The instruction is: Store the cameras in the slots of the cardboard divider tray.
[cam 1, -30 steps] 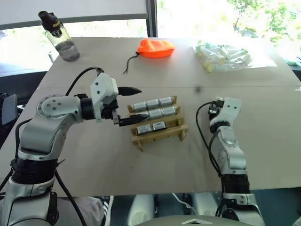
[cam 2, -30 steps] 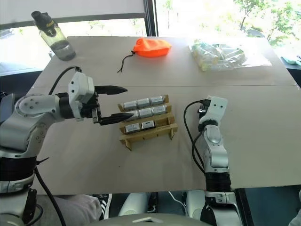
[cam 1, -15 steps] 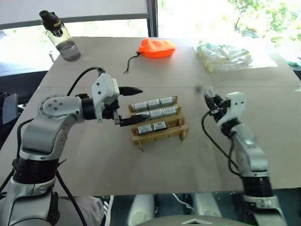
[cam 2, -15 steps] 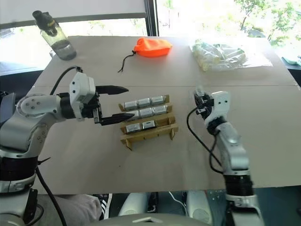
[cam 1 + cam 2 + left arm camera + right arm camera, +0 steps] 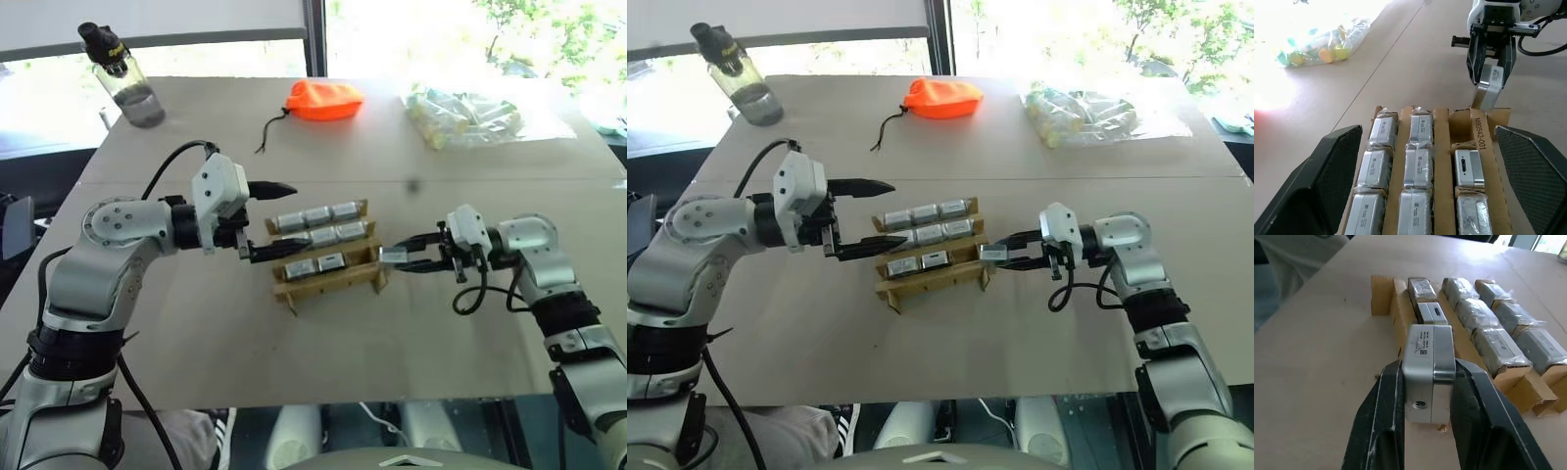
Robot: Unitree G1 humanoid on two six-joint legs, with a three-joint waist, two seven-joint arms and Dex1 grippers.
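Left wrist view reads "M80542-001" on the tray [image 5: 1480, 128], mid-counter [image 5: 294, 362] with eight cameras [image 5: 318, 215] slotted. Left gripper [image 5: 263, 217] gapes wide and empty at its left end. Right gripper [image 5: 399, 257] clamps a ninth camera [image 5: 1428, 372] at the near row's right end, label unreadable.
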